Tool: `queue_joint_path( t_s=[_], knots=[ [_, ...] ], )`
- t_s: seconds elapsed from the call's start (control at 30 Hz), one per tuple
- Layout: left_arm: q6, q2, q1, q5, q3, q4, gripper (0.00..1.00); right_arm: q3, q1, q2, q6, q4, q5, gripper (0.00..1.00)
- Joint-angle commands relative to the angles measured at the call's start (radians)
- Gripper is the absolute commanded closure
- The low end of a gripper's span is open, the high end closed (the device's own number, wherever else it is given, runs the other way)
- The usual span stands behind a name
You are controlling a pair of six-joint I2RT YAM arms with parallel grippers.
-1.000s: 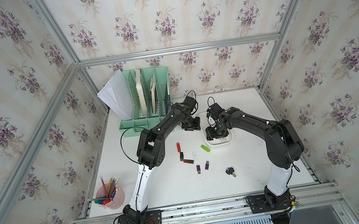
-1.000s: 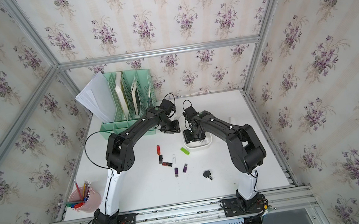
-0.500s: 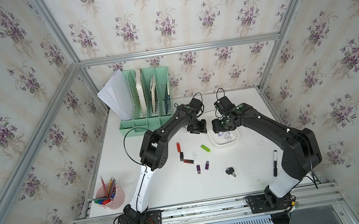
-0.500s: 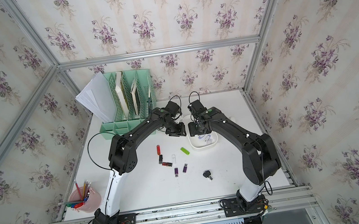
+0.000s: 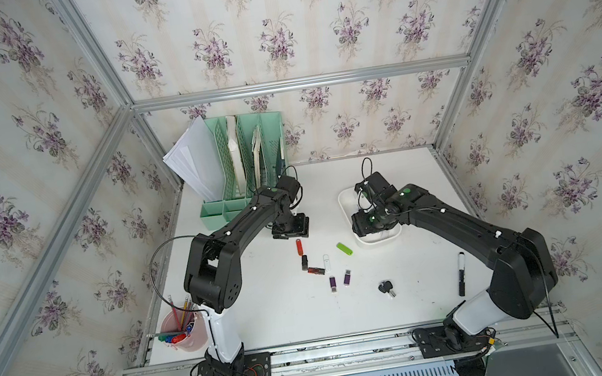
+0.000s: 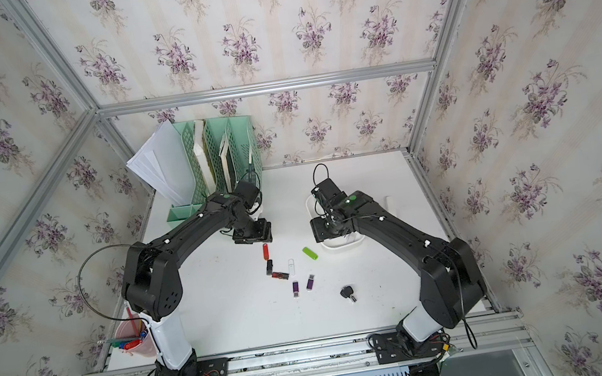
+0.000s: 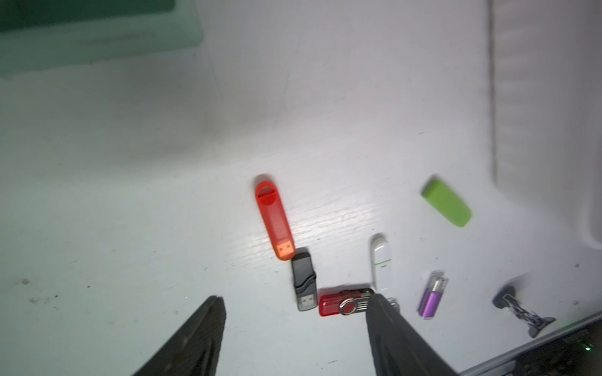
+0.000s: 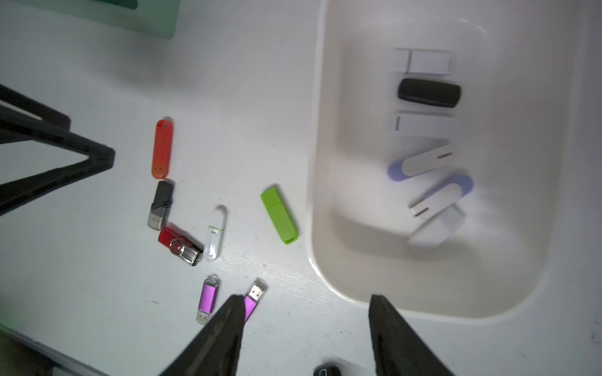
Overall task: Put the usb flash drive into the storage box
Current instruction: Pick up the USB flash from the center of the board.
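Looking down in both top views, the left gripper (image 5: 291,230) hangs over the white table (image 5: 269,319) in front of the green file rack (image 5: 248,156). The right gripper (image 5: 365,224) hangs over the front part of the storage box (image 5: 344,197). Flash drives lie on the table between the arms, outside the box: an orange drive (image 5: 299,247), a black drive (image 5: 304,261), a red drive (image 5: 316,270), a white drive (image 5: 326,262), two purple drives (image 5: 332,283) and a green drive (image 5: 344,248) closest to the box. A key (image 6: 347,292) and a marker (image 5: 461,274) lie nearer the front, and a pink pen cup (image 6: 133,337) stands at the front corner on the left arm's side. From this height the jaws cannot be read.

From the left wrist, the left gripper (image 7: 295,299) has its jaws wide apart and empty above the table. One fingertip (image 7: 378,304) overlaps the red drive's (image 7: 338,304) metal end.

From the right wrist, the right gripper (image 8: 306,299) is likewise spread wide with nothing in it. One fingertip (image 8: 236,304) covers part of a purple drive (image 8: 255,293), and the other sits by the box rim (image 8: 319,130). Inside the box lie several drives, one black (image 8: 428,92) and the others white or white with pale blue.
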Motion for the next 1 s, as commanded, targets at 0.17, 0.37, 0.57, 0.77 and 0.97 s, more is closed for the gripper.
queue_joint_path(
  t_s=[0.17,0.37,0.57,0.77,0.97],
  knots=[
    [0.018,0.048,0.001,-0.048,-0.073,0.056,0.27,-0.010,0.074,0.034,0.015,0.047,0.004,0.34],
    [0.021,0.089,0.001,-0.068,-0.056,0.072,0.27,-0.007,0.118,0.075,0.022,0.072,0.010,0.35],
    [0.010,0.123,0.002,-0.083,-0.010,0.065,0.29,-0.047,0.150,0.085,0.038,0.129,0.030,0.36],
    [0.000,0.136,-0.013,-0.124,0.008,0.063,0.32,-0.098,0.178,0.088,0.070,0.165,0.038,0.37],
    [-0.014,0.152,-0.038,-0.161,0.012,0.055,0.33,-0.145,0.199,0.078,0.116,0.186,0.056,0.38]
  ],
)
